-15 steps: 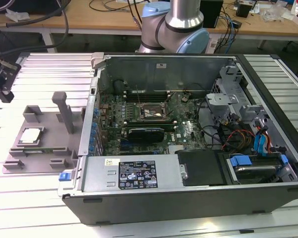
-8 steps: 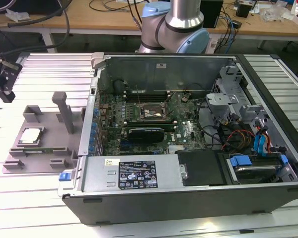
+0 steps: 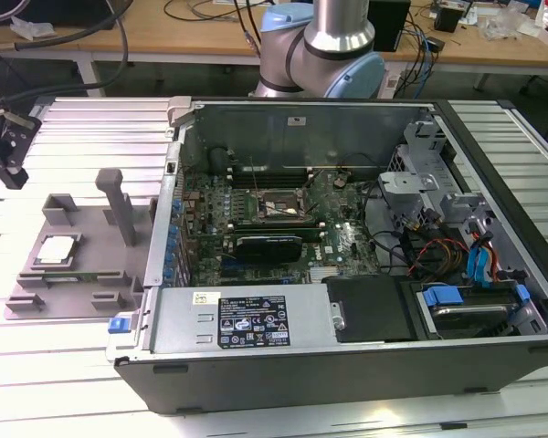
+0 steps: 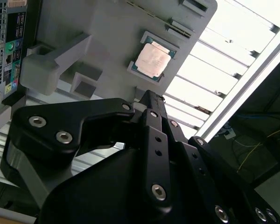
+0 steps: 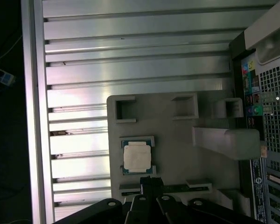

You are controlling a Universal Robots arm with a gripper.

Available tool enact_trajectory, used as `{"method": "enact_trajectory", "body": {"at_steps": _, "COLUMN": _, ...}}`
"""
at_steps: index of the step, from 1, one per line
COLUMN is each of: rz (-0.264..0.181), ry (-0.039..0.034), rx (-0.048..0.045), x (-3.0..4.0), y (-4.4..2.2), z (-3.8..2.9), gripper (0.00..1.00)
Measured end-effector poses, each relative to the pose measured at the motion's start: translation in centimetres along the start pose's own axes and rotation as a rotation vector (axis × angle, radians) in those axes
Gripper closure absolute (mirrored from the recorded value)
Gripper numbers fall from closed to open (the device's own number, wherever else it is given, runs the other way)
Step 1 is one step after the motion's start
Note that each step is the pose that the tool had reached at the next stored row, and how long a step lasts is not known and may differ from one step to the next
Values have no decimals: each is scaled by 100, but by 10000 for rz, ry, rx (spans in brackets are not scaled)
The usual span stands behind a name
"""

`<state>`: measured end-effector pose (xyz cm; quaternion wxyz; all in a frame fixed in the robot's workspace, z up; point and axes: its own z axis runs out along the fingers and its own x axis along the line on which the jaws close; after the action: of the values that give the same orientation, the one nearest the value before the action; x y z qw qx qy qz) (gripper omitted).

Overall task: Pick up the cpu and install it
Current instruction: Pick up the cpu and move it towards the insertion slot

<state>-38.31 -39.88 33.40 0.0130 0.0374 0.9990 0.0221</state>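
Where the slatted aluminium bench [image 3: 82,137] stretches across the exterior view, an open computer case [image 3: 301,379] lies on it and covers the middle and the exterior view's right part. Its side panel is off, so the green motherboard [image 3: 338,242] shows inside. The dark rectangular socket frame [image 3: 272,205] sits near the board's centre.

Behind the case, at the bench's far edge, rises the base of the silver and pale blue arm [image 3: 333,36].

Next in size is a grey moulded holder [image 3: 91,228], set flat on the bench just beside the case, toward the bench's edge on the exterior view's left. It carries an upright post [image 3: 119,205] and several low blocks. Both wrist views look down on this holder [image 5: 177,154] [image 4: 107,28].

The black gripper [image 5: 150,179] [image 4: 149,95] hangs over the holder. Its jaws are drawn together, with nothing between them. In both wrist views its tips point toward the recess that holds the chip and are apart from it. They hang well above the holder.

The cpu [image 3: 57,248] [image 5: 137,157] [image 4: 152,59] lies flat in a square recess of the holder. Its silvery metal top faces up, and nothing is touching it. It is outside the case and well apart from the socket frame.
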Motion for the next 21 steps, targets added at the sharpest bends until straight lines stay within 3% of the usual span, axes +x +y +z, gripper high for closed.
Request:
{"method": "enact_trajectory", "body": {"at_steps": 3, "rz": 0, "ry": -6, "rx": 0, "x": -1, "y": 0, "z": 13, "gripper": 89}}
{"method": "enact_trajectory", "body": {"at_steps": 10, "rz": -2, "ry": -18, "rx": 11, "x": 12, "y": -15, "z": 318, "gripper": 89}}
{"method": "enact_trajectory", "body": {"at_steps": 14, "rz": -1, "ry": -17, "rx": 11, "x": 18, "y": -20, "z": 418, "gripper": 89}}
{"method": "enact_trajectory", "body": {"at_steps": 18, "rz": -3, "ry": -17, "rx": 11, "x": 43, "y": -28, "z": 584, "gripper": 89}}
{"method": "enact_trajectory", "body": {"at_steps": 21, "rz": -4, "ry": -17, "rx": 11, "x": 67, "y": -34, "z": 659, "gripper": 89}}
